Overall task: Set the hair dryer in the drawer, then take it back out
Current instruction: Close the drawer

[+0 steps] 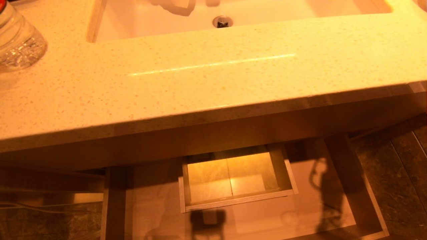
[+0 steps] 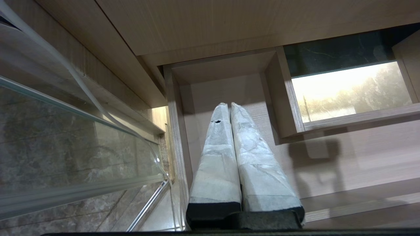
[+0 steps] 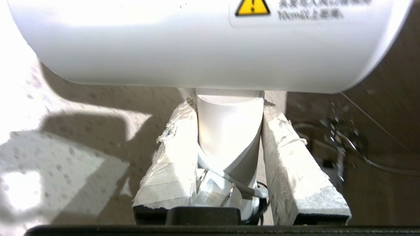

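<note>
The white hair dryer (image 3: 210, 49) fills the right wrist view, its barrel lying crosswise with a yellow warning label. My right gripper (image 3: 228, 106) is shut on its handle (image 3: 229, 137), with the plug (image 3: 213, 191) tucked between the taped fingers. Under it lie the speckled countertop (image 3: 65, 147) and dark floor. The dryer and both arms are out of the head view. The drawer (image 1: 353, 186) stands pulled out under the counter, its boxed cutout (image 1: 235, 197) in the middle and nothing lying in it. My left gripper (image 2: 229, 105) hangs shut and holding nothing over the drawer's (image 2: 344, 157) left end.
The speckled countertop (image 1: 213, 76) overhangs the drawer, with the sink (image 1: 133, 20) and its drain (image 1: 222, 21) behind. A clear plastic bottle (image 1: 18, 36) stands at the counter's far left. A glass panel (image 2: 65, 147) is left of the drawer. A metal hose (image 3: 377, 165) lies on the floor.
</note>
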Controlling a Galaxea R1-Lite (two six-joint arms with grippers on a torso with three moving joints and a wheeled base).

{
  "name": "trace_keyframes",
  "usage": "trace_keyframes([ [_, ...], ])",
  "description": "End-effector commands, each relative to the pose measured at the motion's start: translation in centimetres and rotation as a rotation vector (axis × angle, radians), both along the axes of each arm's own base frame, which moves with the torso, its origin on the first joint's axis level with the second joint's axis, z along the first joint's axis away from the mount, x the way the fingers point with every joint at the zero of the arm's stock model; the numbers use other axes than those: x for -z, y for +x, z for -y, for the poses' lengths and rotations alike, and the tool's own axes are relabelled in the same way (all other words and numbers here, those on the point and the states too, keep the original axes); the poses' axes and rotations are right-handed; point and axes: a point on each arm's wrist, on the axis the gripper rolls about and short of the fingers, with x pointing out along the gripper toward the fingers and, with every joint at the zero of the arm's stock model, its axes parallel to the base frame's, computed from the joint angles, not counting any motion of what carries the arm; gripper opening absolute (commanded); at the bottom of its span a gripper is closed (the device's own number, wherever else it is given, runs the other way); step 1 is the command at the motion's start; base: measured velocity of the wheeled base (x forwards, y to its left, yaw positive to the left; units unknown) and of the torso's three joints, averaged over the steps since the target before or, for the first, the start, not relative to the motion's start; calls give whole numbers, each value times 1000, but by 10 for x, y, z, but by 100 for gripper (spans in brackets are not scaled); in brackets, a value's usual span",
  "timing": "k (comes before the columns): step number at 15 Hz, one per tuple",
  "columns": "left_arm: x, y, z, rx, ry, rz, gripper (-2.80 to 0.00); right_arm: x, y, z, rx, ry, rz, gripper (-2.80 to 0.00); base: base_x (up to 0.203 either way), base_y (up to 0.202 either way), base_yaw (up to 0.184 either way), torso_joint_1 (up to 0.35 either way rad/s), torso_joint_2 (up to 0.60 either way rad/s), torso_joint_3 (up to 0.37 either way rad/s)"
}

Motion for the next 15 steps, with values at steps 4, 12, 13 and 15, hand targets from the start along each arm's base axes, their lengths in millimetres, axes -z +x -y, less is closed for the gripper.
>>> trace_keyframes([
  [4, 0, 0, 0, 0, 0, -1, -280, 8, 30, 0, -103, 5, -67, -280, 0, 0, 0, 0, 0, 0],
  [12, 0, 0, 0, 0, 0, -2, -280, 5, 41, 2, -111, 5, -55, 0, 0, 0, 0, 0, 0, 0],
  [13, 0, 0, 0, 0, 0, -1, -280, 3, 40, 2, -111, -5, -31, 0, 0, 0, 0, 0, 0, 0],
  [15, 0, 0, 0, 0, 0, -1, -280, -4, 32, -1, -107, -18, 16, 0, 0, 0, 0, 0, 0, 0],
])
